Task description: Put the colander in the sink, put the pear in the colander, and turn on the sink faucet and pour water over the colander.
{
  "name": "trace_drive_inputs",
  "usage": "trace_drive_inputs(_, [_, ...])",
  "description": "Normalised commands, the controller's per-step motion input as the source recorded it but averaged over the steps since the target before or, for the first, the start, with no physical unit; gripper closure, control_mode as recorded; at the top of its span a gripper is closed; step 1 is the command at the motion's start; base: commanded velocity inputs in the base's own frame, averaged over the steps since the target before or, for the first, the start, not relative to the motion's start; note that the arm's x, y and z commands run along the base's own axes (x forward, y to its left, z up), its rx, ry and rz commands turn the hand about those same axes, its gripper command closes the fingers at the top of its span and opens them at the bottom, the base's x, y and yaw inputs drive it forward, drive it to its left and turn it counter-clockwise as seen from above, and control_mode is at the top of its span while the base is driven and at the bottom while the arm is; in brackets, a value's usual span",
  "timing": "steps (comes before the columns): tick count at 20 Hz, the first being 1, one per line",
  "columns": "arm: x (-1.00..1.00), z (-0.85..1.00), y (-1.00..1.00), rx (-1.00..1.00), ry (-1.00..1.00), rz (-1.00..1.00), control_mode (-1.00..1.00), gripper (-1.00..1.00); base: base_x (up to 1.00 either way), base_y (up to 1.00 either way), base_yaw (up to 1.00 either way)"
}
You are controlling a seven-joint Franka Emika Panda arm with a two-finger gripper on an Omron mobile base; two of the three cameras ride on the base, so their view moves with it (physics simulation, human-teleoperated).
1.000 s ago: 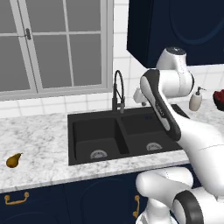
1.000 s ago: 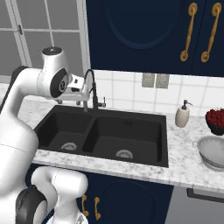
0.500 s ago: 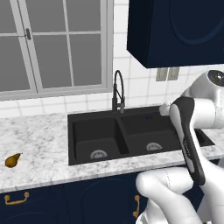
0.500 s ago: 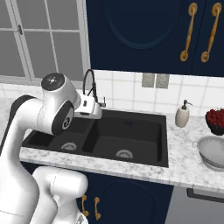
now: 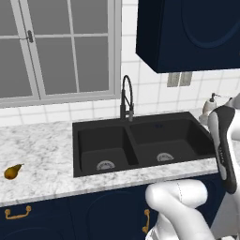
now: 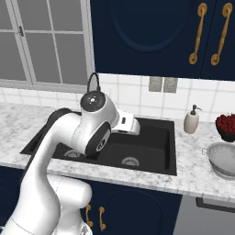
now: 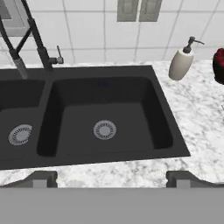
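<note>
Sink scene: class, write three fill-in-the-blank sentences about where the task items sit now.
1. The pear lies on the counter to the ____ of the sink.
2. The colander sits on the counter in front of the bowl of ____ fruit.
3. Both sink basins are ____.

Missing words: left; red; empty

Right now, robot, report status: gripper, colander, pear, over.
Gripper open, empty, over sink. Colander on counter, right of sink. Pear far left. Nothing in the way.

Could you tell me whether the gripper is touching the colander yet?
Apart. In the right base view the colander sits on the counter at far right, while the arm's hand is above the sink, with bare marble counter between them.
</note>
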Motion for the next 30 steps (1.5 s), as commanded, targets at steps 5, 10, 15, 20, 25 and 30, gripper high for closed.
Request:
trace_drive_inputs(5, [0.08, -0.02, -1.00, 0.00, 0.04, -0.12, -1.00, -1.00, 0.00, 0.00, 0.00])
trace_drive_inputs(10, [0.17, -0.12, -1.00, 0.00, 0.07, -0.16, -1.00, -1.00, 0.00, 0.00, 0.00])
trace_drive_inputs(15, [0.13, -0.34, -1.00, -0.01, 0.12, -0.16, -1.00, -1.00, 0.00, 0.00, 0.00])
trace_drive_inputs(20, [0.25, -0.41, -1.00, -0.02, 0.16, -0.13, -1.00, -1.00, 0.00, 0.00, 0.00])
trace_drive_inputs(25, [0.22, -0.33, -0.79, 0.00, 0.16, 0.02, -1.00, -1.00, 0.00, 0.00, 0.00])
trace_drive_inputs(30, [0.10, -0.30, -0.56, 0.00, 0.17, 0.20, -1.00, -1.00, 0.00, 0.00, 0.00])
